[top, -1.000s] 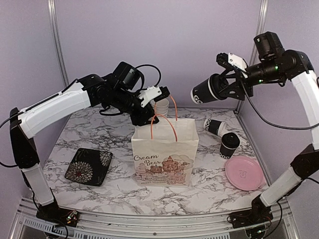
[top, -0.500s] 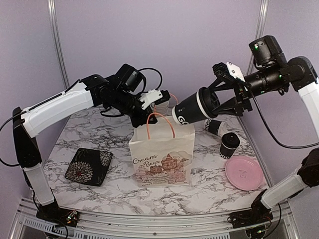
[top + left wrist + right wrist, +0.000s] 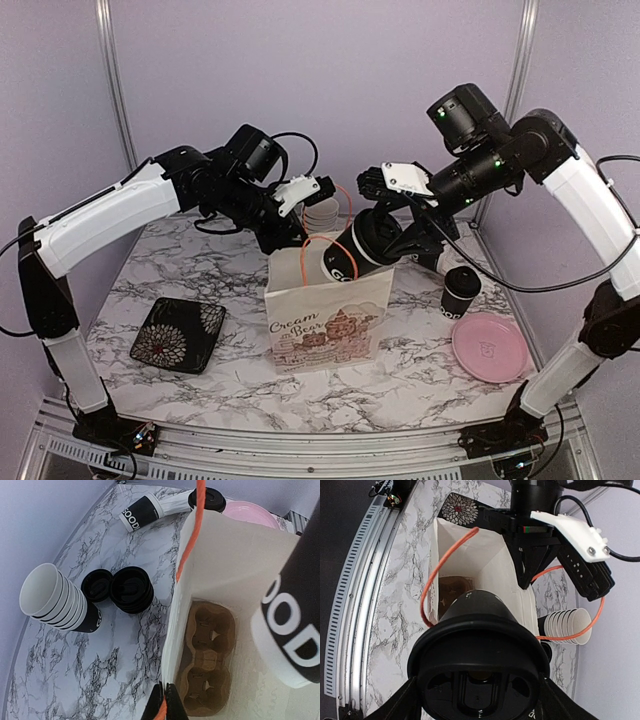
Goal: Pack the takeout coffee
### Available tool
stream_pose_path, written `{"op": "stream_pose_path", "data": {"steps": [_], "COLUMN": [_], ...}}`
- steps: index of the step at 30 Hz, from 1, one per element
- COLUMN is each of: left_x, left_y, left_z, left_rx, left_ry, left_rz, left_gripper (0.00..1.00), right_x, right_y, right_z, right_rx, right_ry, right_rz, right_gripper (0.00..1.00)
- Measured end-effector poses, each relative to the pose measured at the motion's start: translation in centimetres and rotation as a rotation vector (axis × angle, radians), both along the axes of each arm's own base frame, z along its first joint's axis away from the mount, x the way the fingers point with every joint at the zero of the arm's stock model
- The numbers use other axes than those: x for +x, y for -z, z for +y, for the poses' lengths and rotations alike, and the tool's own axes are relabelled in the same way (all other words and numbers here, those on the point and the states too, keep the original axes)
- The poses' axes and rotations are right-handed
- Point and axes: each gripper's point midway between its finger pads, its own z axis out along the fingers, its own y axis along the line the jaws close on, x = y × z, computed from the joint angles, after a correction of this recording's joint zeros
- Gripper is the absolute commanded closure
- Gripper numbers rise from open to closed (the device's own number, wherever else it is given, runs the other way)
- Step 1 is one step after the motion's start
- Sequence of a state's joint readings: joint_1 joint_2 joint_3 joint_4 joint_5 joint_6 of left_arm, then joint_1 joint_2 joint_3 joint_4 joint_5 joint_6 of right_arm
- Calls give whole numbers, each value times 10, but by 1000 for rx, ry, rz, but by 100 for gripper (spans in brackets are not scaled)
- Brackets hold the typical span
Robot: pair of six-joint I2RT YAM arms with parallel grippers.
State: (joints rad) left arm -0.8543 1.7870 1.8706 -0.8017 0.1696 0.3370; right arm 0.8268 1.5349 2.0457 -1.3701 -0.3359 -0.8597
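Black cup (image 3: pixel 350 255), clamped in the right gripper (image 3: pixel 390 235), hung tilted, base-first, over the bag's (image 3: pixel 325 320) open mouth. The left gripper (image 3: pixel 164 702) was pinched shut on the bag's rim and orange handle (image 3: pixel 192 530). A 2nd cup (image 3: pixel 460 292) stood upright right of the bag.
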Motion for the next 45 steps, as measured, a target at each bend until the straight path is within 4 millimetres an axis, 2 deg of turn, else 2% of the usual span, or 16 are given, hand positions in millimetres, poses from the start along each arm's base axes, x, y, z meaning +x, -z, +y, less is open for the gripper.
{"op": "stream_pose_path", "data": {"steps": [3, 7, 16, 19, 22, 26, 29, 33, 35, 37, 40, 42, 45], "left_x": [-3, -7, -34, -37, -38, -44, -57, -79, -83, -72, -41, -11, 27], "left_y": [-2, -6, -17, -19, -22, -34, -50, -86, -107, -128, -143, -140, -115], "left_z": [0, -3, -19, -21, -20, -21, -24, -24, -17, -2, 22, 37, 43], "left_rx": [-4, -2, 11, 15, 14, -8, -36, -106, -148, -196, -246, -268, -261], "left_ry": [-3, -3, 44, 44, 41, 37, 52, 70, 45, -31, -165, -270, -370], "left_rz": [9, -6, -70, -83, -93, -107, -132, -178, -219, -272, -319, -327, -295], "left_gripper": [100, 100, 100, 89, 65, 46, 39, 31, 26, 25, 25, 26, 30], "right_x": [11, 14, 20, 18, 10, -8, -17, -25, -32, -39, -45, -48, -51], "right_y": [12, 28, 57, 70, 82, 94, 95, 86, 85, 91, 110, 123, 136], "right_z": [6, 16, 33, 33, 29, 23, 18, 14, 9, -4, -25, -35, -43], "right_rx": [-42, -91, -200, -249, -301, -362, -378, -366, -360, -378, -441, -483, -529], "right_ry": [30, 38, 70, 79, 77, 52, 45, 56, 56, 55, 55, 50, 41], "right_rz": [8, 19, -2, -24, -55, -91, -119, -148, -151, -158, -160, -160, -158], "right_gripper": [48, 48, 50, 50, 52, 52, 52, 52, 53, 54, 55, 55, 56]}}
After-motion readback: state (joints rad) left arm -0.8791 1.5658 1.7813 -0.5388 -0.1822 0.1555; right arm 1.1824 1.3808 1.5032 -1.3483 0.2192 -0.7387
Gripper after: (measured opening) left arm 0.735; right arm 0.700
